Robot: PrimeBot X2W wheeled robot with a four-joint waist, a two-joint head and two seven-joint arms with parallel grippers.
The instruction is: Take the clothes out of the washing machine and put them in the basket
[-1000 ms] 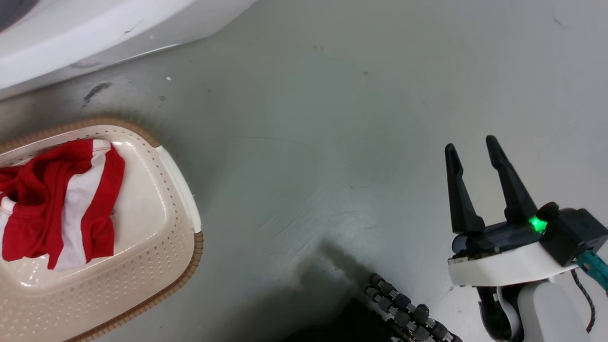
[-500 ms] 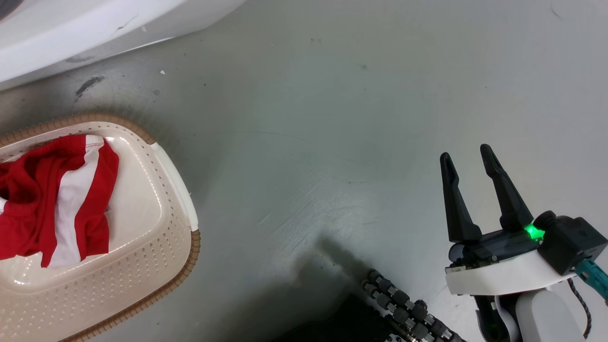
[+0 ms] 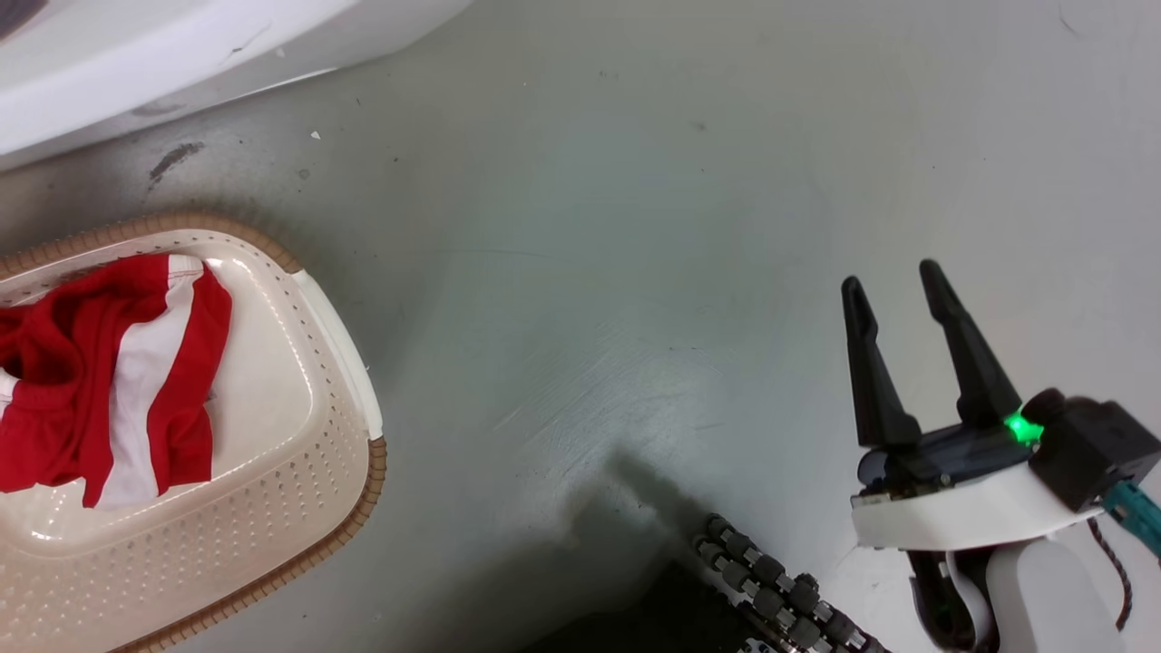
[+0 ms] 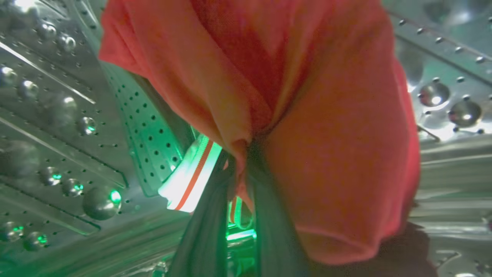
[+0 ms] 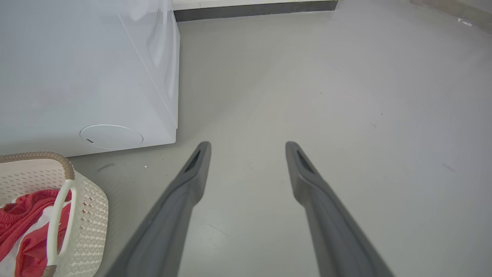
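Note:
In the left wrist view my left gripper (image 4: 242, 154) is shut on a red garment (image 4: 330, 146) with white trim, held up inside the perforated steel drum (image 4: 57, 115) of the washing machine (image 5: 77, 77). A second red-and-white garment (image 3: 109, 363) lies in the cream basket (image 3: 317, 435) at the lower left of the head view; the right wrist view shows the same garment (image 5: 23, 227) in the basket (image 5: 88, 207). My right gripper (image 3: 893, 277) hangs open over bare floor at the lower right, with nothing between its fingers (image 5: 192, 169).
The washer's white base (image 3: 136, 73) crosses the upper left of the head view, just beyond the basket. Grey floor (image 3: 590, 227) stretches between the basket and my right gripper. A black ribbed cable (image 3: 771, 589) lies at the bottom edge.
The head view has shifted slightly between frames. My right gripper dipped a little, then rose again, staying open. The garment in the basket has not moved.

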